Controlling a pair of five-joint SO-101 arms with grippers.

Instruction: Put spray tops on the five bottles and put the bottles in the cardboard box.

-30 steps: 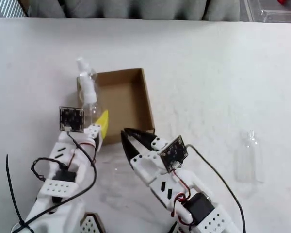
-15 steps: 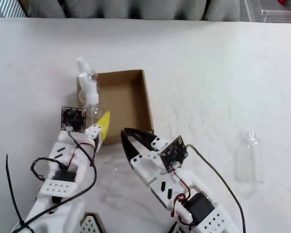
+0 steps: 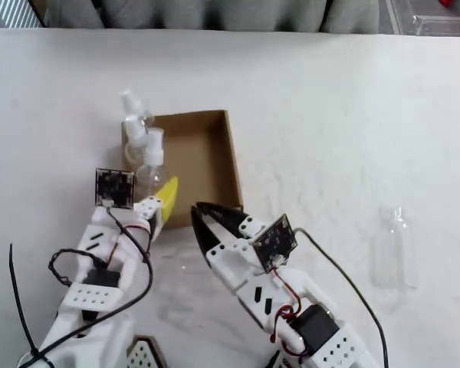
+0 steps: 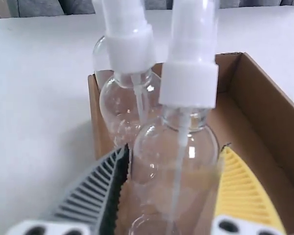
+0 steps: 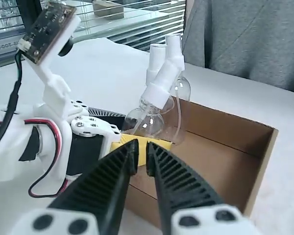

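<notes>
1 bottle (image 4: 179,139) clamped in left tool (image 4: 172,161).

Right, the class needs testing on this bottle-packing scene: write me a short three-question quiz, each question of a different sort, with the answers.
1. True or false: the held bottle between the left gripper's fingers already has its spray top.
2. Pick one. Relative to the cardboard box, the topless bottle is: A) inside it; B) lying on the table to its right; C) standing against its left wall.
3. Fill in: ____ capped bottles stand in the box, free of the fingers.

Key: 1 true; 2 B; 3 two.
</notes>
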